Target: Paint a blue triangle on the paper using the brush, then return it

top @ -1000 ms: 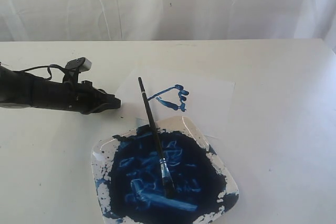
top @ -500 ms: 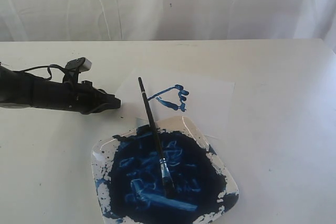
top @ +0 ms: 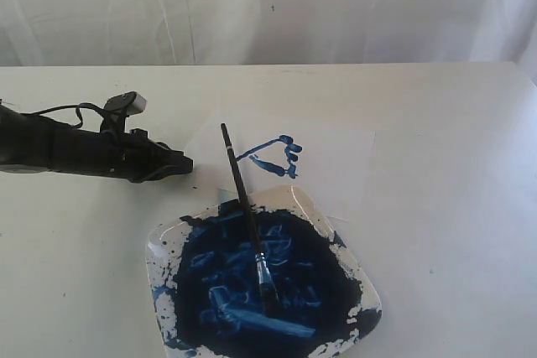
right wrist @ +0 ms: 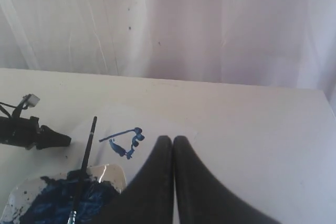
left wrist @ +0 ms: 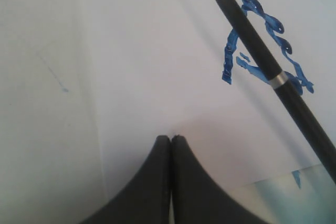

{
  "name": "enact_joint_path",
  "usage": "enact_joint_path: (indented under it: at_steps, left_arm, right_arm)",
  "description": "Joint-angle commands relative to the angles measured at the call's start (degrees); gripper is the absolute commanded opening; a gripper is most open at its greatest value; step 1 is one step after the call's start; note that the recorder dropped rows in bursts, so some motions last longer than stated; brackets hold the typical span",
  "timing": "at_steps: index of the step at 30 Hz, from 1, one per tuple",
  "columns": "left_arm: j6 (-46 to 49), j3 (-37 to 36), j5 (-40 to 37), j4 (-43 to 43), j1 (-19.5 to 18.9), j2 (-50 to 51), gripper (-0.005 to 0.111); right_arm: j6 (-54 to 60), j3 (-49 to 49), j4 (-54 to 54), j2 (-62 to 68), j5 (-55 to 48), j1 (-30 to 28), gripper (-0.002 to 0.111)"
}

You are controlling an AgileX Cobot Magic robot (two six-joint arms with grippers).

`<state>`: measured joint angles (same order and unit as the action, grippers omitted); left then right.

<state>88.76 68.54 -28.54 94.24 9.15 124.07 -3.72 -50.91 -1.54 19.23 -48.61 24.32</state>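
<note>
Exterior view — slim, glossy-black brush (top: 240, 188)

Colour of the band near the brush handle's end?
Pale silver, on the black brush; clearest in left wrist view.

free: table (top: 453, 207) right of paper (top: 336, 153) | obstacles: brush (top: 246, 211) across dish (top: 155, 249), left arm (top: 75, 150)

The off-white table (top: 445, 207) bears the paper (top: 336, 161) and a paint dish (top: 156, 251).
</note>
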Motion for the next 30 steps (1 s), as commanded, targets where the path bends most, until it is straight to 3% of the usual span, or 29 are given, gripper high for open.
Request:
enact_joint_path:
  at_steps: [1,15,30]
  left_arm:
    - [0.1,-0.5,2.1,-2.2,0.2,0.4,0.000]
    - [0.1,-0.5,2.1,-2.6,0.2,0.4,0.000]
    - [0.1,-0.5,2.1,-2.6,0.2,0.4,0.000]
  right_arm:
    - [-2.1,7.1,-0.6,-3.5,9.6,-0.3,0.000]
    - [-2.1,26.5,3.1,-5.0,34.9,-0.3,0.000]
    - [-2.6,37.0,3.2,-5.0,45.3,-0.3,0.000]
